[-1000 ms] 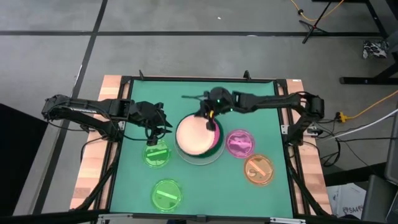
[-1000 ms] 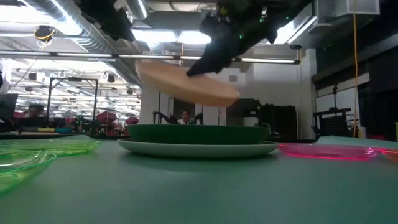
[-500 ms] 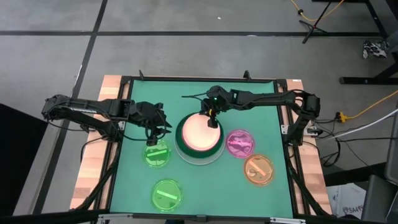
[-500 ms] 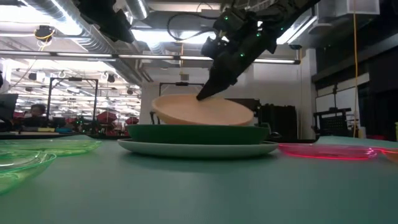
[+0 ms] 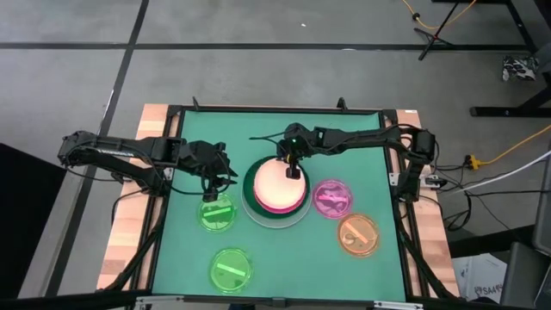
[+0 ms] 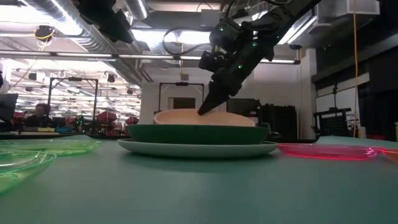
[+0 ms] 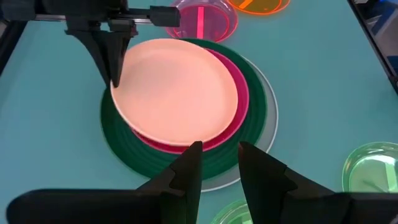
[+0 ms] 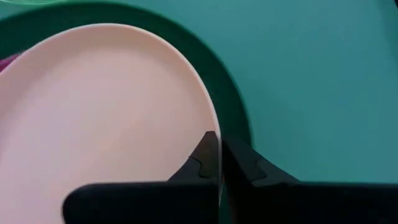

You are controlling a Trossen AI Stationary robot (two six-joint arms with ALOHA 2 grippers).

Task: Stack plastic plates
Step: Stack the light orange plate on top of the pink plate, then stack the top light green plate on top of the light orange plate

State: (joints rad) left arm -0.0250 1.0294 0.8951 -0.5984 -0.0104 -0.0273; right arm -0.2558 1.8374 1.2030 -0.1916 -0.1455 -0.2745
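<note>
A stack stands mid-table: a large pale plate (image 5: pixel 298 215) at the bottom, a dark green plate (image 5: pixel 250 200) in it, then a pink plate (image 7: pixel 239 102), with a cream plate (image 5: pixel 275 185) on top. My right gripper (image 5: pixel 291 169) is shut on the cream plate's far rim, as the low view also shows it (image 6: pixel 204 109). My left gripper (image 7: pixel 216 163) is open, hovering left of the stack, above a small translucent green plate (image 5: pixel 217 213). A second green plate (image 5: pixel 231 269), a magenta plate (image 5: pixel 331 198) and an orange plate (image 5: pixel 358 234) lie flat on the mat. My right gripper pinches the cream plate's rim (image 8: pixel 211 121) on its far side between its two fingers (image 8: pixel 200 163). They come from above, slanting down from the far right. The plate lies about level on the pink plate, sitting slightly toward the far side of the stack.
The green mat has a raised dark frame (image 5: pixel 275 109) around it. Free mat lies along the far edge and near the front, between the second green plate and the orange one. In the low view a person (image 6: pixel 38 112) sits far off in the room.
My right gripper has gone down and carried the cream plate with it. A second ago the plate hung tilted and clear above the stack. It has since levelled out and come down onto the pink plate. The gripper has stayed shut on the rim.
</note>
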